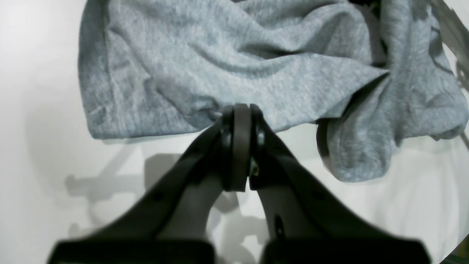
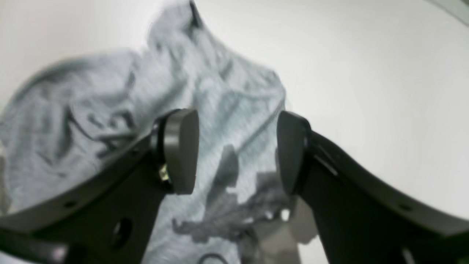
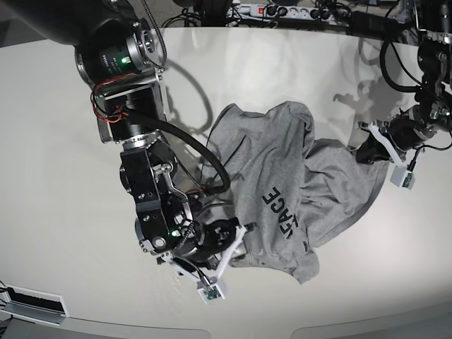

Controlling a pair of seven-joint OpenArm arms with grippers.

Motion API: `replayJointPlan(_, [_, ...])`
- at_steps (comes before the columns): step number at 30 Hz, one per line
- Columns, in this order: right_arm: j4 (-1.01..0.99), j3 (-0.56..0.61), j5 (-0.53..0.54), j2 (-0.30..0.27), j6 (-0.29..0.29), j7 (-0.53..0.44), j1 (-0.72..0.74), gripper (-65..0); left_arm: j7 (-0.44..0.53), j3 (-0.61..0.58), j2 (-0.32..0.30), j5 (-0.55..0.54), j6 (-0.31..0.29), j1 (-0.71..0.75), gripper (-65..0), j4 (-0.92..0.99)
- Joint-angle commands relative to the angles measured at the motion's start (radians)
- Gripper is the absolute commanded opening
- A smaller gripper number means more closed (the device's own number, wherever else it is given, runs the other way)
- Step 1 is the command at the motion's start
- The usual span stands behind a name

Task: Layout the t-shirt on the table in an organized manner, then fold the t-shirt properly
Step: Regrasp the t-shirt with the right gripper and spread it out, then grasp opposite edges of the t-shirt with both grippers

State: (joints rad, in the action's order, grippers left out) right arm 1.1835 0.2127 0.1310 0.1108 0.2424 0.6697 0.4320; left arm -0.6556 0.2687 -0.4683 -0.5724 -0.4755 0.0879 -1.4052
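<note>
Heather-grey t-shirt (image 3: 282, 191) bunched in a crumpled heap right of centre in the base view, on the off-white desk (image 3: 63, 141), black lettering showing on a fold near the lower middle. Not yet spread flat: sleeves and hem tangled, body doubled over itself. Layout step barely begun by the look of it; folding wholly ahead.

Left tool (image 1: 240, 110), at the right edge of the base view, pinched shut on nothing, pads pressed together with grey cloth lying beyond the tips in the left wrist view. Right tool (image 2: 238, 150), lower left of centre in the base view, spread wide above the cloth with nothing between the pads, fabric lying beneath the gap in the right wrist view.

Still needed, judging from this: a hold, pulling the cloth apart and flat, then the folds.
</note>
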Motion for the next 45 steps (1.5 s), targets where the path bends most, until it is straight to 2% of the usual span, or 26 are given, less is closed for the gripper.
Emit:
replayJointPlan(1, [-0.008,-0.003,0.005,-0.004,-0.005,-0.024,0.032,-29.1,0.018,0.006,-0.019,-0.017,-0.005,-0.016,-65.0,-0.014])
replayJointPlan(3, [-0.069,-0.003,0.005,-0.011,-0.013,-0.033,0.034,-29.0,0.018,0.006,-0.019,-0.017,-0.004,-0.015,-65.0,-0.014])
replayJointPlan(11, [-0.298,-0.005,-0.003,-0.014,-0.047,-0.182,0.034,-29.0,0.018,0.006,-0.019,-0.017,-0.004,-0.013,-65.0,-0.014])
replayJointPlan(12, [-0.313,-0.004,-0.015,-0.014,-0.067,-0.196,0.034,-29.0,0.016,0.006,-0.019,-0.017,-0.004,-0.013,-65.0,-0.014])
replayJointPlan(14, [-0.339,-0.004,-0.067,-0.014,-0.145,-0.224,0.033,-29.0,-0.002,0.006,-0.019,-0.018,-0.004,-0.014,-65.0,-0.014])
replayJointPlan(15, [-0.352,-0.004,-0.08,-0.014,-0.16,-0.225,0.033,-29.0,-0.005,0.006,-0.019,-0.024,-0.004,-0.013,-65.0,-0.014])
replayJointPlan(16, [-0.362,-0.004,-0.079,-0.014,-0.152,-0.225,0.033,-29.2,-0.006,0.006,-0.019,-0.03,-0.004,-0.013,-65.0,-0.014])
replayJointPlan(18, [-0.383,-0.004,-0.059,-0.013,-0.061,-0.225,0.033,-31.8,-0.007,0.006,-0.019,-0.035,-0.004,-0.014,-65.0,-0.014])
replayJointPlan(20, [-0.402,-0.004,-0.05,-0.013,-0.006,-0.222,0.03,-39.7,-0.006,0.006,-0.019,-0.048,-0.005,-0.014,-65.0,-0.014])
replayJointPlan(24, [-0.405,-0.004,-0.058,-0.014,-0.025,-0.183,0.022,-64.4,-0.008,0.006,-0.019,-0.05,-0.004,-0.014,-65.0,-0.014])
replayJointPlan(26, [-0.405,-0.004,-0.062,-0.014,0.002,-0.171,0.023,-65.0,-0.008,0.006,-0.019,-0.05,-0.004,-0.014,-65.0,-0.014])
replayJointPlan(30, [-0.377,-0.004,-0.054,-0.014,0.143,-0.122,0.032,-65.0,-0.008,0.006,-0.019,-0.05,-0.004,-0.014,-65.0,-0.014])
replayJointPlan(33, [-0.277,-0.004,-0.053,-0.014,0.199,-0.057,0.017,-65.0,-0.007,0.006,-0.019,-0.05,-0.004,-0.014,-65.0,-0.014])
replayJointPlan(38, [0.045,-0.004,-0.034,-0.015,0.243,0.022,-0.067,-65.0,-0.006,0.006,-0.019,-0.048,-0.005,-0.014,-65.0,-0.014])
replayJointPlan(42, [0.328,-0.004,0.113,-0.048,0.32,0.069,-0.17,-65.0,-0.004,0.006,-0.019,-0.046,-0.005,-0.014,-65.0,-0.014])
replayJointPlan(45, [0.507,-0.004,0.143,-0.092,0.369,0.089,-0.255,-65.0,-0.004,0.006,-0.019,-0.037,-0.004,-0.014,-65.0,-0.014])
